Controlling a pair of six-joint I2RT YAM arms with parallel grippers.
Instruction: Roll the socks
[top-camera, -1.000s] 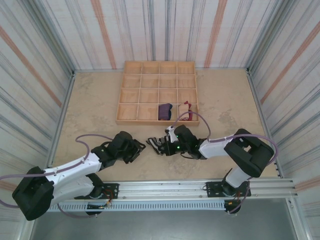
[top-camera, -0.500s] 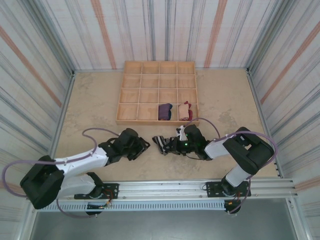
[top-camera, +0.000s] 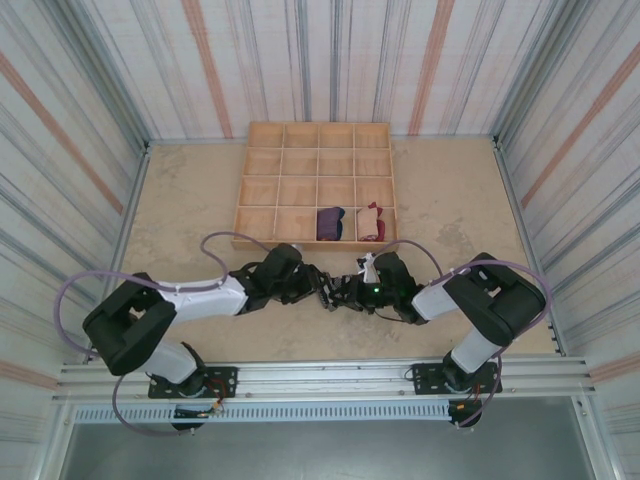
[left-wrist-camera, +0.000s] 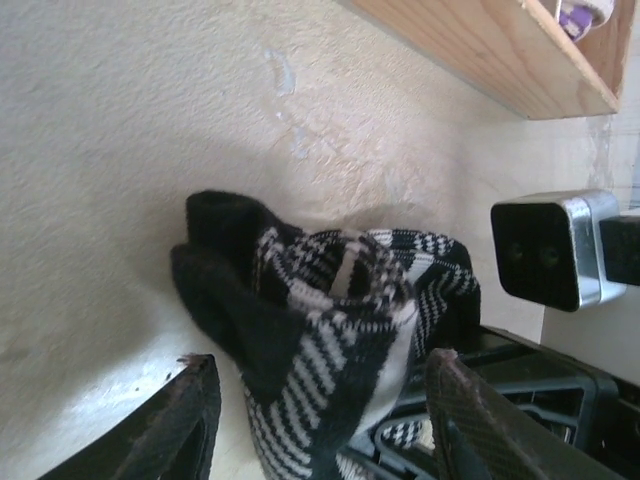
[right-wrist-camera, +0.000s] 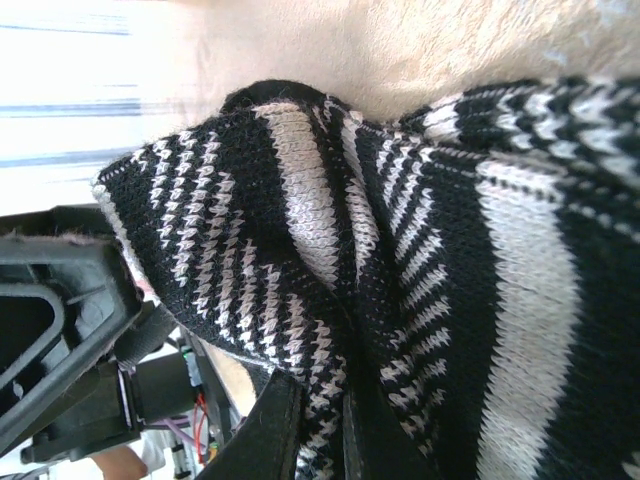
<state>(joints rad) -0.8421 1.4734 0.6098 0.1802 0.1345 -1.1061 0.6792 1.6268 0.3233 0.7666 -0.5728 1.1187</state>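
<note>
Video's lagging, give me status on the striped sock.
Left tool open, straddling striped sock. Right tool shut on it. Sock bunched on table. Tray nearby, untouched.

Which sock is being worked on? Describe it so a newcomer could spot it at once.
Find the wooden grid tray on the table; just in front of its near edge the left gripper and right gripper face each other. Bunched between them on the bare tabletop lies the black-and-white striped sock; the purple sock and the tan-and-red sock sit in tray compartments instead.
</note>
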